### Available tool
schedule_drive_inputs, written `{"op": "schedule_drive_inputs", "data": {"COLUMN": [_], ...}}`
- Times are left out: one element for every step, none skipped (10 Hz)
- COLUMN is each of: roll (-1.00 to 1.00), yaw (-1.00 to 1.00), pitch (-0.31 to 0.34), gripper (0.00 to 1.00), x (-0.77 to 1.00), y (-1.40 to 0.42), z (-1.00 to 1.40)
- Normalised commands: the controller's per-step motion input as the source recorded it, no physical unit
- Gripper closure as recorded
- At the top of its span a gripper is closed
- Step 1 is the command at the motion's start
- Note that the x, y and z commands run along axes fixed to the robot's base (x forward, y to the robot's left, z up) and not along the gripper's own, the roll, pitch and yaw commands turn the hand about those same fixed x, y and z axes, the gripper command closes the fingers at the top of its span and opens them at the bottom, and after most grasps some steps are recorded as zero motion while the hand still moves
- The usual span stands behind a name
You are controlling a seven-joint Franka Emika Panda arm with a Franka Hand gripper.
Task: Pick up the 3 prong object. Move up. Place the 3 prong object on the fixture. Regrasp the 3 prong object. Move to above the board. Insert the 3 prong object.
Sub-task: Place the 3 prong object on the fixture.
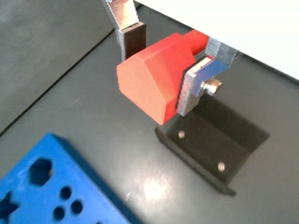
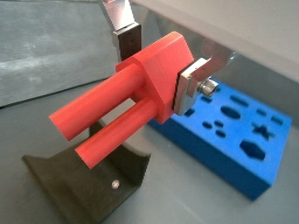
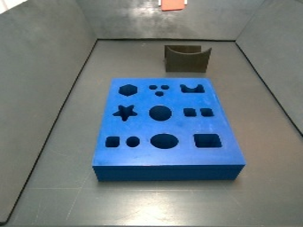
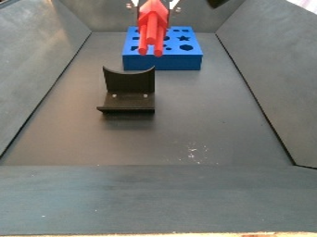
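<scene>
Gripper [image 2: 163,63] clamped on red 3 prong object [image 2: 122,101] by its block end, high above fixture [image 4: 129,91]; probably light, stiff, smooth plastic; best held across flat block faces.

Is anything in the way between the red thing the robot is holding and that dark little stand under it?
Nothing visible is. The gripper holds the 3 prong object in the air, above the fixture. In both wrist views only open air lies between them. The board sits off to the side, not in the path.
</scene>
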Motion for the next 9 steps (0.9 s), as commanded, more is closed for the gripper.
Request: {"op": "schedule_drive_inputs", "data": {"roll": [-1.0,-1.0,-0.73,-0.62,-0.39,-0.26,-0.2,-0.18,-1.0], "yaw": [-0.11,-0.12,-0.11,-0.11,-0.11,-0.1,-0.09,-0.08,0.11], "pitch": [0.102,0.108,0.085,0.076,0.062,0.056,0.045,0.039,0.15], "gripper": [1.0,1.0,1.0,1.0,1.0,1.0,1.0,1.0,1.0], "x": [0.78,0.74,0.62,0.57,0.48,0.41,0.33,0.25,0.16], "y": [0.05,0.05,0.05,0.05,0.05,0.04,0.03,0.04,0.13], "z": [-0.01,-0.02,-0.02,-0.02,-0.02,-0.01,-0.01,-0.01,-1.0]}}
